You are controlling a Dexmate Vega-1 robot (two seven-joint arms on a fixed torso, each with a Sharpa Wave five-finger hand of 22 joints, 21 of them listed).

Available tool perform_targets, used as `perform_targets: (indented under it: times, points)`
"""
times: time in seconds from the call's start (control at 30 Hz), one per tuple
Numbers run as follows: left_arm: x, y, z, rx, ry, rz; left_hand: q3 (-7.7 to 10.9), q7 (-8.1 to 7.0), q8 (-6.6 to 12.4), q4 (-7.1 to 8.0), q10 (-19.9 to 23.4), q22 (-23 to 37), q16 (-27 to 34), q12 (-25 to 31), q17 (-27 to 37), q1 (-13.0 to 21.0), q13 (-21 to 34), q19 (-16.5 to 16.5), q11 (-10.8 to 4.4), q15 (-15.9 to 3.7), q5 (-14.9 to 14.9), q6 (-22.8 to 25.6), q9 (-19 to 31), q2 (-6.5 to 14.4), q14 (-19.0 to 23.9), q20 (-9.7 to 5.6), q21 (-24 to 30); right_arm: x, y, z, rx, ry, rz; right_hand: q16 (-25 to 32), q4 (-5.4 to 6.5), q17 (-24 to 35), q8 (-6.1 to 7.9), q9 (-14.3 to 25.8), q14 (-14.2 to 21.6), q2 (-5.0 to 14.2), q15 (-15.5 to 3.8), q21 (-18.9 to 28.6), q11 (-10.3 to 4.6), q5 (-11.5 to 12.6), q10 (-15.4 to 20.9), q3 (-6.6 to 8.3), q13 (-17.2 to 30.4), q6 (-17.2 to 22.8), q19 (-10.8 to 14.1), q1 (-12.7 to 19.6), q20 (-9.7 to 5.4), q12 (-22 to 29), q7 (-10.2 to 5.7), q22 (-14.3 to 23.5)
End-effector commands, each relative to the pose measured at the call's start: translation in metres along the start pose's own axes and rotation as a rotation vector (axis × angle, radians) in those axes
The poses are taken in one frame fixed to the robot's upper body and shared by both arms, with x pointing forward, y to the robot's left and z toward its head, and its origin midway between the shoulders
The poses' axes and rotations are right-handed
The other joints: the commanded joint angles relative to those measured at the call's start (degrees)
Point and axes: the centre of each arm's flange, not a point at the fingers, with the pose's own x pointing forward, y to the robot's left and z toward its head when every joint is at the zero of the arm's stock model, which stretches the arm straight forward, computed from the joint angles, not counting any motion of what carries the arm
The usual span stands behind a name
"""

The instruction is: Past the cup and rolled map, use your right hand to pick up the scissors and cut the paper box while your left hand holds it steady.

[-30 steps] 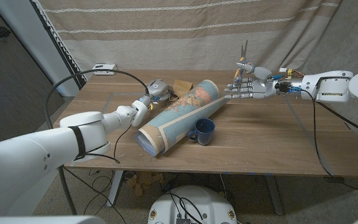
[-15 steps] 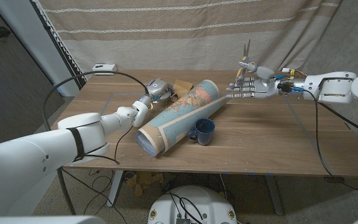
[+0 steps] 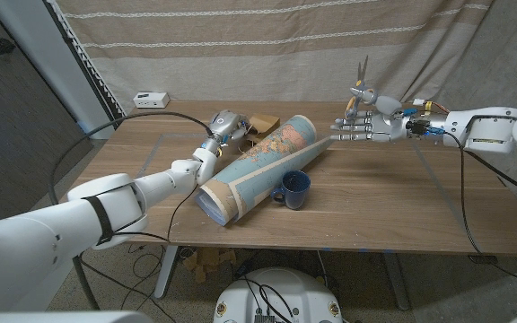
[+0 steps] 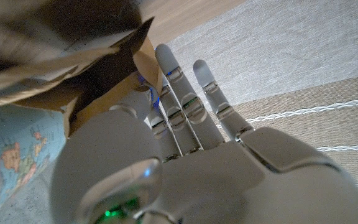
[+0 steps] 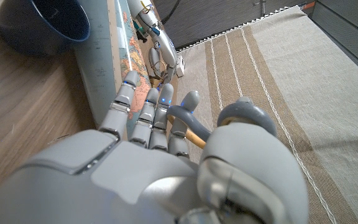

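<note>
The right hand (image 3: pixel 359 128) holds the scissors (image 3: pixel 358 82) by the handles, blades pointing up, well apart from the rolled map (image 3: pixel 260 167) on its right side. The paper box (image 3: pixel 260 124) lies just left of the map's far end. The left hand (image 3: pixel 223 126) is at the box; I cannot tell if its fingers grip it. I think the scissors should travel high over the map and the cup (image 3: pixel 293 189), then tilt the blades down toward a free box edge.

Head camera looked down from above over wooden table (image 3: pixel 375 211), left arm entering from bottom left corner, right arm from right edge. Left wrist camera sat close behind left hand (image 4: pixel 185 162), facing paper box (image 4: pixel 98 74). Right wrist camera sat behind right hand (image 5: pixel 142 162). All shared rolled map (image 3: pixel 258 166).
</note>
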Motion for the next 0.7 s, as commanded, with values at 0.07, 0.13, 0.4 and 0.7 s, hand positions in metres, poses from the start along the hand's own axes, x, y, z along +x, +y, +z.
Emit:
perform_targets:
  times: [0.07, 0.13, 0.4, 0.7]
  points:
    - [-0.003, 0.012, -0.006, -0.055, 0.126, 0.071, 0.19, 1.0, 2.98, -0.41, 2.14, 0.19, 0.05, 13.47, -0.04, 1.11, 18.85, 0.25, -2.0, 0.01, -0.29, 1.79, 10.89, -0.04, 0.97, -7.79, 0.6, -0.005, 0.0, -0.002, -0.001, -0.018, 0.007, -0.13, 0.12, -0.03, 0.54, -0.07, -0.11, 0.01, 0.07, -0.18, 0.0, -0.05, 0.51, 0.25, 0.25, 0.44, -0.19, -0.47, 0.09, -0.18, 2.48, -0.06]
    - [-0.003, 0.014, -0.007, -0.063, 0.139, 0.081, 0.3, 1.05, 3.09, -0.39, 1.89, 0.11, -0.1, 13.34, -0.19, 1.12, 18.81, 0.06, -2.01, 0.03, -0.28, 1.92, 10.88, -0.06, 0.93, -7.72, 0.68, -0.006, 0.0, -0.002, -0.002, -0.018, 0.007, -0.13, 0.12, -0.04, 0.58, -0.02, -0.11, 0.03, 0.06, -0.17, -0.01, -0.04, 0.55, 0.26, 0.27, 0.42, -0.19, -0.47, 0.08, -0.19, 2.39, -0.06]
    - [-0.004, 0.023, -0.009, -0.079, 0.185, 0.122, 0.56, 1.06, 3.0, -0.17, 1.83, -0.12, -0.39, 13.35, -0.54, 0.97, 18.95, -0.4, -2.02, 0.04, -0.38, 1.21, 10.79, -0.07, 1.07, -7.51, 1.17, -0.008, -0.001, -0.005, 0.002, -0.021, 0.009, -0.16, 0.09, -0.08, 0.61, 0.02, -0.17, 0.05, 0.05, -0.14, 0.01, -0.02, 0.51, 0.29, 0.33, 0.31, -0.19, -0.5, 0.08, -0.32, 2.58, -0.08]
    - [-0.004, 0.037, -0.014, -0.107, 0.23, 0.172, 0.91, 1.23, 3.25, 0.0, 1.91, -0.39, -0.67, 13.4, -0.82, 0.83, 19.04, -0.83, -2.02, 0.06, -0.39, 0.99, 10.92, 0.01, 1.06, -7.48, 1.68, -0.007, 0.0, -0.009, 0.0, -0.01, 0.025, -0.19, 0.06, -0.13, 0.45, -0.3, -0.21, 0.06, 0.11, -0.11, 0.12, 0.0, 0.37, 0.31, 0.36, 0.31, -0.18, -0.54, 0.07, -0.52, 2.47, -0.09]
